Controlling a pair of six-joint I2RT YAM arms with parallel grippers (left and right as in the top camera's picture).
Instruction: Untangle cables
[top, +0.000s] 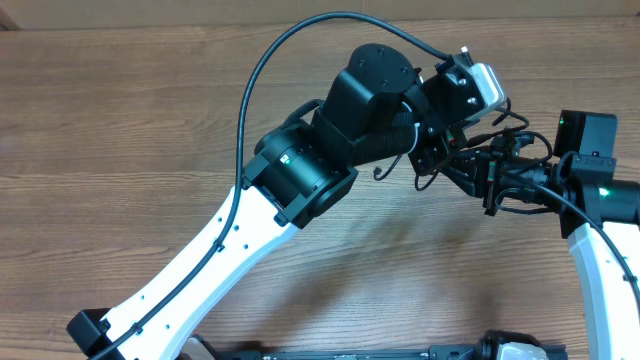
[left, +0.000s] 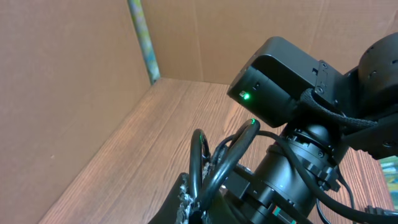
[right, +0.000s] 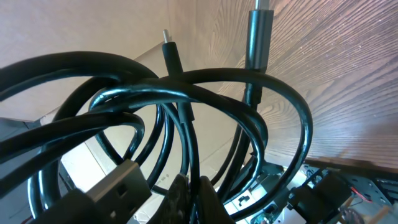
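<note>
My left claw (top: 437, 150) and right claw (top: 468, 168) pinch the cables (right: 186, 87), looped at 2 o'clock over the counter (top: 150, 120). In my right wrist view two plugs (right: 259, 37) point to 12. Open counter: 9 through 11 o'clock.

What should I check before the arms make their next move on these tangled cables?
1. Grip of the left gripper on the cables: ok, shut on them.
2. Grip of the right gripper on the same bundle: ok, shut.
3. Loops separated: not ok; they cross and overlap in the right wrist view.
4. The plug ends free of loops: cannot tell; two stick up, the rest is hidden.
5. Arms clear of each other: cannot tell; the left arm and right arm crowd close overhead.
</note>
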